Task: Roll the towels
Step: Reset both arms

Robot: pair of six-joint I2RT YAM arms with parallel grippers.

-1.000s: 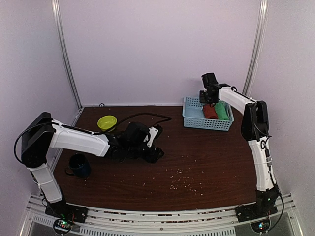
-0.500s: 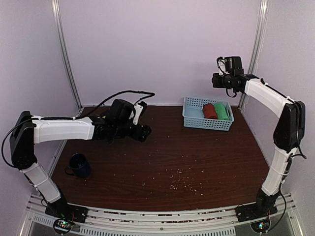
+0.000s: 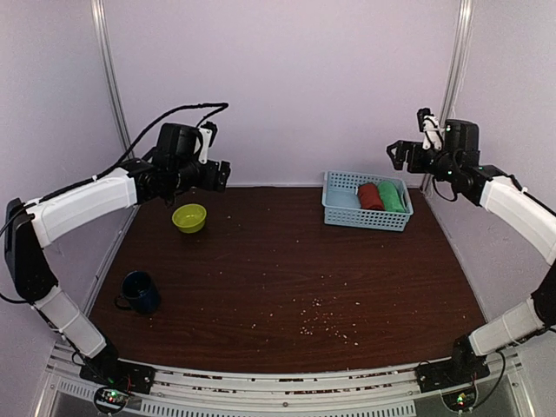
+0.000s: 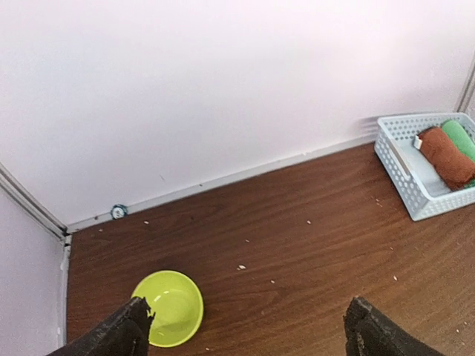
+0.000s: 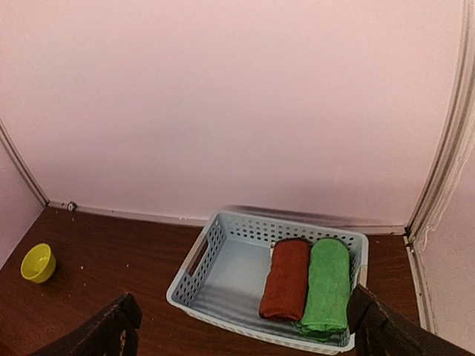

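Towels [image 5: 326, 285] sit rolled in the basket [image 5: 289, 225] at far right, long axes near-to-far, closest to your right tool [image 3: 401, 156], wide and empty like your left tool [image 4: 252, 326].

The rust-red towel [image 5: 284, 289], green towel [image 5: 326, 285], light-blue basket [image 5: 297, 228] and lime bowl [image 4: 169, 306] contrast with the brown table [image 3: 287, 269].

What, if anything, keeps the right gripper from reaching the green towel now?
Probably nothing, so yes: the right gripper is open and raised nearby, and the green towel lies uncovered in the basket.
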